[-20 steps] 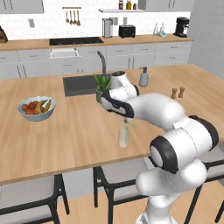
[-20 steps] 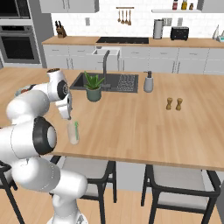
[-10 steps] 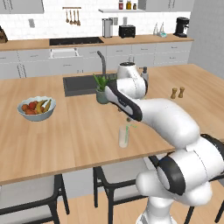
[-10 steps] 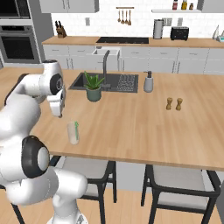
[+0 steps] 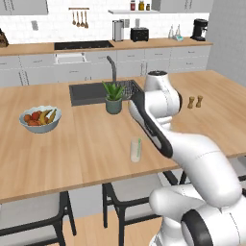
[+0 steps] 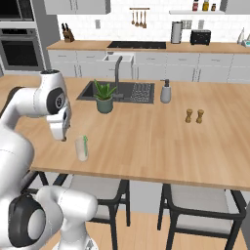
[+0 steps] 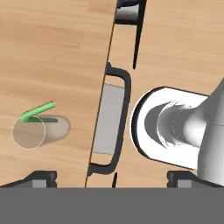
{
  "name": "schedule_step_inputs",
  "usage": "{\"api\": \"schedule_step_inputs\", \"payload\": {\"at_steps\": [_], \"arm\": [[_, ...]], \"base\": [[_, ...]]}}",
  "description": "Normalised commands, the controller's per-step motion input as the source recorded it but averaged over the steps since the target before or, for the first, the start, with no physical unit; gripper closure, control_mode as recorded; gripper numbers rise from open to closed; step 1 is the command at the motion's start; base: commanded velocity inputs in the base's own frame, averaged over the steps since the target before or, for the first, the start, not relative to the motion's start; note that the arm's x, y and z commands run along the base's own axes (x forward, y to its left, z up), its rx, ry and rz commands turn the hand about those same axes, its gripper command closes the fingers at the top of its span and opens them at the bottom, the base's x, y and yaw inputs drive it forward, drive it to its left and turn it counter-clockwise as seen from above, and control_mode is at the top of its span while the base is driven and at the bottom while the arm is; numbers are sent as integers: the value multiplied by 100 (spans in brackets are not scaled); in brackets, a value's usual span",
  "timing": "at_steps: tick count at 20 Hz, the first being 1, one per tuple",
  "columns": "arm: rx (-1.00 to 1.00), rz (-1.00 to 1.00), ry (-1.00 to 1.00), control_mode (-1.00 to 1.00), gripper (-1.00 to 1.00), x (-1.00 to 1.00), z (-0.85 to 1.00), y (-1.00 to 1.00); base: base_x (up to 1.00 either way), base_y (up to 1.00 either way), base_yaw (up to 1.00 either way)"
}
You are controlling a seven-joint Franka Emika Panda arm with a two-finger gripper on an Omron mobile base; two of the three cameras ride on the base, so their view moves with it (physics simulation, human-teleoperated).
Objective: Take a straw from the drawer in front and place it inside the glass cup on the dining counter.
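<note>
The glass cup (image 5: 136, 150) (image 6: 81, 148) stands upright near the front edge of the light-wood dining counter (image 5: 72, 153) (image 6: 146, 141). The light-green straw (image 5: 139, 145) (image 6: 85, 143) leans inside it, its top poking over the rim. My gripper (image 6: 62, 137) hangs open and empty set back from the glass toward my base, well above the counter. In the hand view the glass cup (image 7: 29, 131) with the straw (image 7: 38, 110) lies at the left, apart from my wide-open gripper (image 7: 113, 179). A drawer is open in the back cabinets.
A potted plant (image 5: 114, 98) (image 6: 104, 96) stands by the black sink (image 5: 91, 92) (image 6: 129, 91). A fruit bowl (image 5: 40, 118) sits at the left, brown shakers (image 5: 195, 101) (image 6: 194, 115) at the right. Stools (image 5: 129, 192) (image 6: 200, 200) stand under the counter's front edge.
The arm has folded back and its elbow has swung. The hand has drawn back from the glass, no lower. The straw rests in the glass throughout.
</note>
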Motion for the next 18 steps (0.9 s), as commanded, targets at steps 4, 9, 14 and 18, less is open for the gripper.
{"api": "schedule_step_inputs", "payload": {"at_steps": [4,9,14,18], "arm": [[0,0,0,-100,-100,-30,15,-77],[0,0,0,-100,-100,-17,12,-82],[0,0,0,-100,-100,-1,0,-82],[0,0,0,-100,-100,0,0,-81]], "base": [[0,0,0],[0,0,0],[0,0,0],[0,0,0]]}}
